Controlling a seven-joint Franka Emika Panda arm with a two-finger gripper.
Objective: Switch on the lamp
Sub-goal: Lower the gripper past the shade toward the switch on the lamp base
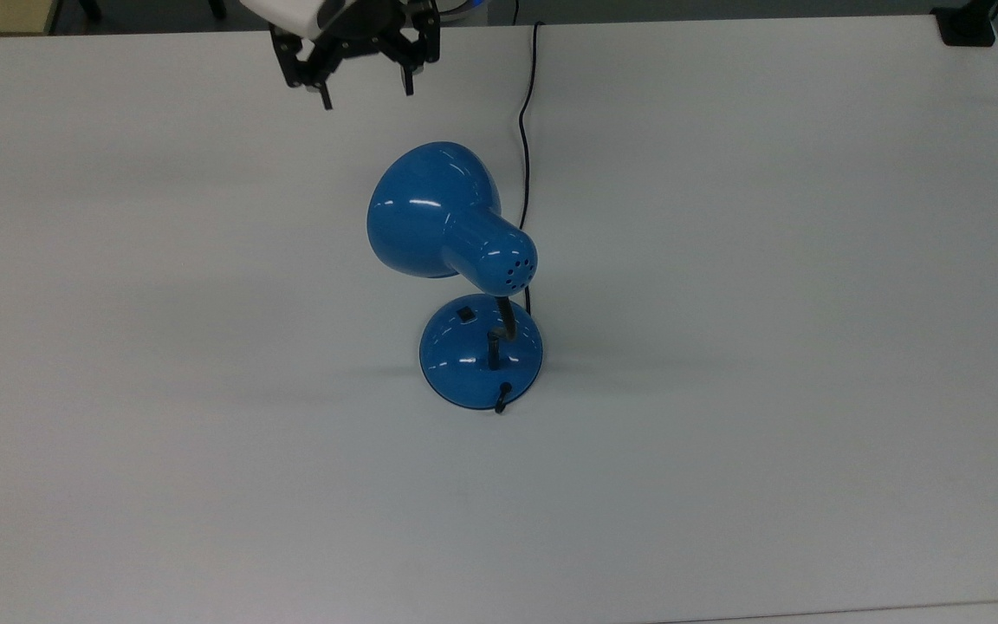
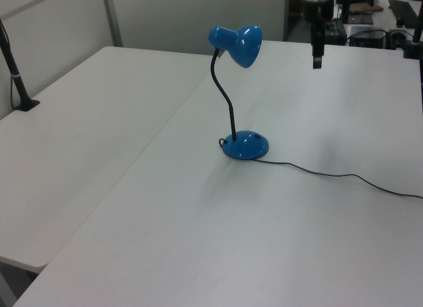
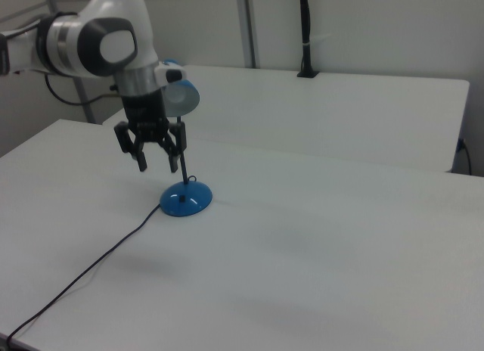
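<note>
The lamp [image 1: 454,260] stands on a plain white table [image 1: 767,347], beside a second white table [image 2: 79,135] near grey partition walls. The gripper [image 1: 366,85] hangs above the surface, fingers apart, holding nothing.

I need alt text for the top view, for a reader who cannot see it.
A blue lamp stands in the middle of a white table, its shade tilted toward the top view's upper left. Its black cord runs to the far edge. The robot's open tool hangs above the table beyond the shade.

white table [image 1: 767,260] carries the blue lamp [image 1: 480,351] and its black cord [image 1: 525,130].
</note>
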